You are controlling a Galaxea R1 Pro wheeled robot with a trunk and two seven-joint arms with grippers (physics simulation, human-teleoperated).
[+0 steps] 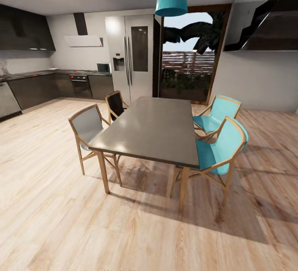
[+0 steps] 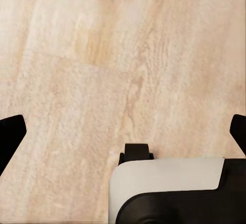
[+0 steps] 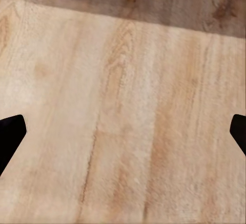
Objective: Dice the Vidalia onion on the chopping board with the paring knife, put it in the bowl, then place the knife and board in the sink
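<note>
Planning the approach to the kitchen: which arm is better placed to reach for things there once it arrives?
Left, tentatively. The kitchen countertop lies far off toward the robot's left, past the dining table. Both the left gripper and the right gripper hang open and empty over the wood floor, otherwise equal.

No text, label, brand, number or sign can be read in any of the pictures. The fridge point(image 1: 129, 58), the oven point(image 1: 80, 85) and the cabinets point(image 1: 25, 29) in the kitchen are too far and too small to show any writing.
</note>
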